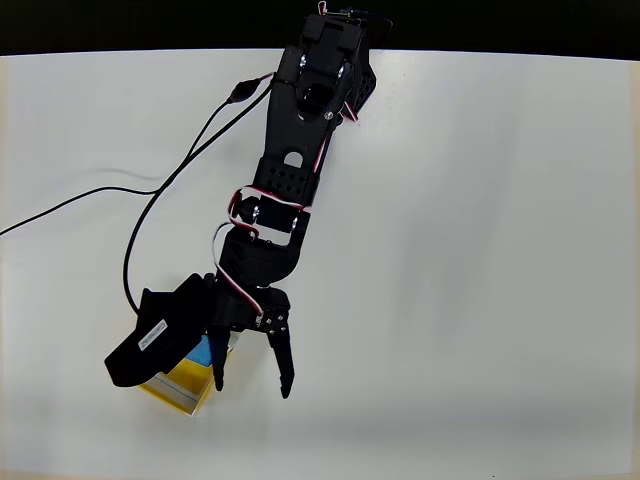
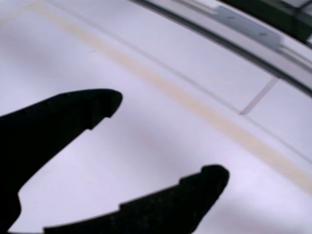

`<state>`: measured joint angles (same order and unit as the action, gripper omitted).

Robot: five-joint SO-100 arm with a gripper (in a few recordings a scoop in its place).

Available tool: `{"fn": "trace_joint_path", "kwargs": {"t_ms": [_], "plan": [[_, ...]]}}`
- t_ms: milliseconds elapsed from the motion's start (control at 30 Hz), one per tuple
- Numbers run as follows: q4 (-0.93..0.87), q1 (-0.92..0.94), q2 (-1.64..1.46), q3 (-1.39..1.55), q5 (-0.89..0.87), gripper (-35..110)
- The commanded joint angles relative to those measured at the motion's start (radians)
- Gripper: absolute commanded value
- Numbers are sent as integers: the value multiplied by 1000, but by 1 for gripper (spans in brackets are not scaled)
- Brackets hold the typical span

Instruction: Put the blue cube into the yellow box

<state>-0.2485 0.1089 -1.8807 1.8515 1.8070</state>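
In the overhead view the yellow box (image 1: 183, 387) sits near the table's front left, more than half covered by the arm's black wrist housing. A small patch of the blue cube (image 1: 203, 351) shows just behind the visible yellow floor, between the housing and the left finger. It seems to lie within the box's outline. My gripper (image 1: 252, 388) is open just right of the box, its left finger over the box's right edge, and it holds nothing. In the wrist view the gripper (image 2: 166, 136) stands wide open over bare white table.
A black cable (image 1: 150, 200) loops across the table left of the arm. The arm (image 1: 285, 190) reaches down from the table's far edge. In the wrist view the table's edge and a dark rail (image 2: 234, 34) run across the top right.
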Motion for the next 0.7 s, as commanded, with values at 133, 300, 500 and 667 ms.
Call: {"fn": "trace_joint_path", "kwargs": {"t_ms": [133,300,500,667], "plan": [[-89,-178,-485,336,-3,25],[-152,-242,-736,597,3,18],[-298,-249,-1062,923,52,8],[-428,-244,-1249,1072,49,0]]}}
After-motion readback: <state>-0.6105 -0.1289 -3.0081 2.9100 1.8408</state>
